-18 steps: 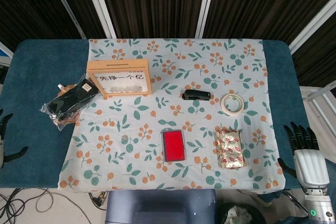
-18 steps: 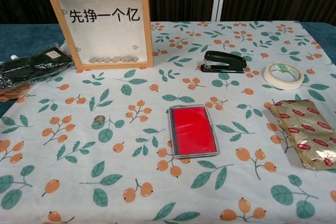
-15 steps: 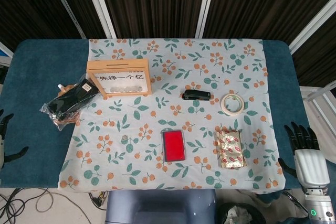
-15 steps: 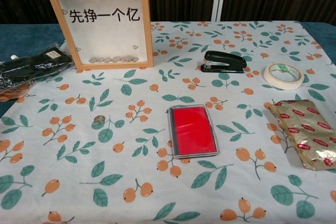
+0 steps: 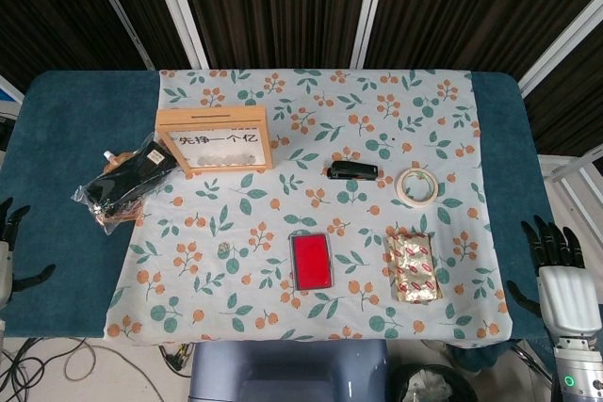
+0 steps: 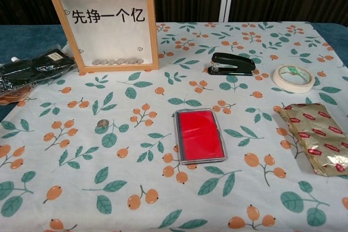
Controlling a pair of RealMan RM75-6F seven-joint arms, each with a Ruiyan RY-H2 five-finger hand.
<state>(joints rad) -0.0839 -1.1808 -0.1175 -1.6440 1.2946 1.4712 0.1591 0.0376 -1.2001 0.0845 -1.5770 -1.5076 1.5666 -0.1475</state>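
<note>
My right hand hangs off the table's near right corner, fingers spread and holding nothing; the gold snack packet is the closest thing to it. My left hand shows only at the far left edge of the head view, fingers apart and empty, nearest the black plastic bag. Neither hand appears in the chest view. A red ink pad lies at the front middle of the floral cloth. A small coin lies left of it.
A wooden coin-box frame stands at the back left with coins inside. A black stapler and a roll of tape lie to the right. Blue table surface borders the cloth on both sides.
My right hand has stayed almost in place beside the table. My left hand has sunk a little at the left edge. The objects on the cloth are unmoved.
</note>
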